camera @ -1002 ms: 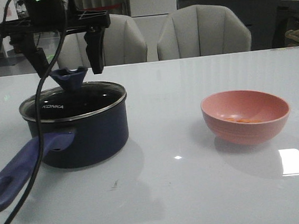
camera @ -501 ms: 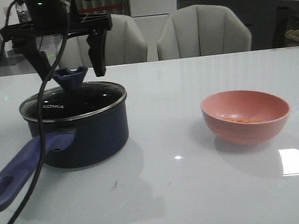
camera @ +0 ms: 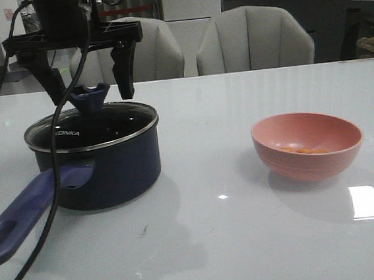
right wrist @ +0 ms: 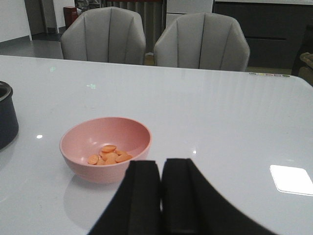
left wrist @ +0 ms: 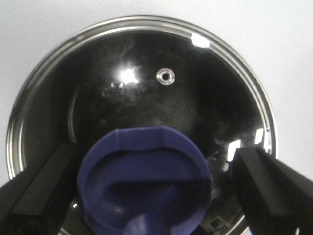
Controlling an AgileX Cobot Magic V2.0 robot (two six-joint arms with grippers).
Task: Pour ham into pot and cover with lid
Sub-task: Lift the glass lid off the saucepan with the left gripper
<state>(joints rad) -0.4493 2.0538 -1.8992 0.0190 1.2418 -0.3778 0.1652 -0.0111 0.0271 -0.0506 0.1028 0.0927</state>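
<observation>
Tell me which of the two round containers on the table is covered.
The dark navy pot: the glass lid sits on its rim. The pink bowl is open, with the ham inside.

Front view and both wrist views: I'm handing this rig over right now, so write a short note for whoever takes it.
Left gripper: open, fingers on either side of the lid's blue knob, not gripping it.
Right gripper: shut, empty, short of the pink bowl.
The lid sits on the pot, which stands at the table's left.
The ham is in the bowl, on the right.
Done: nothing poured.
Left: lift the lid off, pour the ham into the pot, cover it.
</observation>
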